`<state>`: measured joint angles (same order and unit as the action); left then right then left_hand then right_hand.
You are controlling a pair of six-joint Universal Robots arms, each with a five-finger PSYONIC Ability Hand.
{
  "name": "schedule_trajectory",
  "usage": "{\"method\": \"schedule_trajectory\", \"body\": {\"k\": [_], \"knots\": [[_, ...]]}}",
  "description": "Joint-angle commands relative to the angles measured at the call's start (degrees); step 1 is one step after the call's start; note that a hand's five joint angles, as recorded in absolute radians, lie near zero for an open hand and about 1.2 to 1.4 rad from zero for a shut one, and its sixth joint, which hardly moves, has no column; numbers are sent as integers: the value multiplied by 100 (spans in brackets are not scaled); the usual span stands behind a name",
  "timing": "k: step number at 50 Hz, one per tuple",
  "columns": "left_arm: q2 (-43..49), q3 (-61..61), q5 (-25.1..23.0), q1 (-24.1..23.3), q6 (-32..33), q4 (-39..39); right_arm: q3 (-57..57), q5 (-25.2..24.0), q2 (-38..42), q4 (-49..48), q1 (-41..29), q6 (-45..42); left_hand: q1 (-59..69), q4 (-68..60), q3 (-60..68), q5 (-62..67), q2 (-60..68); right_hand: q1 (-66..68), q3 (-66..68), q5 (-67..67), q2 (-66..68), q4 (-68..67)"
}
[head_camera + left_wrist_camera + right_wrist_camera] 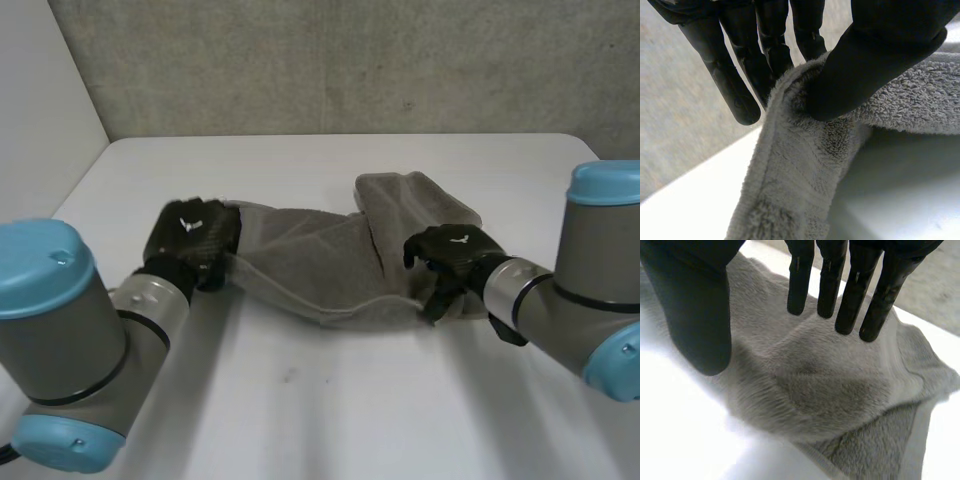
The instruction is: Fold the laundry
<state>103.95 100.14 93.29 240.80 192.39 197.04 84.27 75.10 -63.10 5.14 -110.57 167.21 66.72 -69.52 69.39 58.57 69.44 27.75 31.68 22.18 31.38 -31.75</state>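
The grey towel (305,268) lies rumpled on the white table (330,410), one end flopped over; judged barely begun. The left hand (875,60) pinches its edge between thumb and fingers. The right hand (690,305), fingers straight and spread, hangs over the opposite end, holding nothing.

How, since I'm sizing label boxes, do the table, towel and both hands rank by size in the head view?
1. table
2. towel
3. left hand and right hand, too alike to rank

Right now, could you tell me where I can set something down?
Bare table lies in front of the towel, between the arms, and behind it toward the wall. Crowded: the towel's ends, at the left robot hand and right robot hand.
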Motion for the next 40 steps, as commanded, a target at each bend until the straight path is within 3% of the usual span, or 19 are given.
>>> {"method": "schedule_trajectory", "body": {"k": [1, 6, 13, 18, 20, 27, 34, 40], "knots": [[-752, -74, -39, 28, 0, -87, 107, -469, -307, 48, 711, 918, 1328, -1048, 1061, 1143, 1056, -587, -981, -1030, -951, 987], [-1192, -380, -56, -60, -9, -288, 265, -786, -527, 267, 967, 884, 1328, -1048, 1061, 1143, 1056, -1026, -1419, -1469, -1389, 1426], [-1421, -988, -48, -218, -35, -825, 872, -848, -677, 304, 1187, 945, 1328, -1048, 1061, 1143, 1056, -1177, -1571, -1621, -1541, 1578], [-1360, -1445, -12, -534, -26, -992, 1285, -769, -703, -92, 1108, 1121, 1328, -1048, 1061, 1143, 1056, -1480, -1874, -1924, -1844, 1880], [-1307, -1690, -4, -683, -18, -1027, 1477, -725, -703, -416, 942, 1584, 1328, -1048, 1061, 1143, 1056, -1665, -2058, -2108, -2028, 2065], [-1202, -2077, 5, -754, -26, -1141, 1583, -707, -441, -864, 511, 2271, 1328, -1048, 1061, 1143, 1056, -1649, -2042, -2092, -2012, 2049], [-1123, -2192, 14, -807, -35, -1247, 1505, -41, -115, -1199, -96, 2299, 1328, -1048, 1061, 1143, 1056, -1648, -2042, -2092, -2012, 2049], [-1114, -2183, 14, -816, -35, -1247, 1399, 224, 96, -1314, -307, 2343, 1328, -1048, 1061, 1143, 1056, -1648, -2042, -2092, -2012, 2049]]}}
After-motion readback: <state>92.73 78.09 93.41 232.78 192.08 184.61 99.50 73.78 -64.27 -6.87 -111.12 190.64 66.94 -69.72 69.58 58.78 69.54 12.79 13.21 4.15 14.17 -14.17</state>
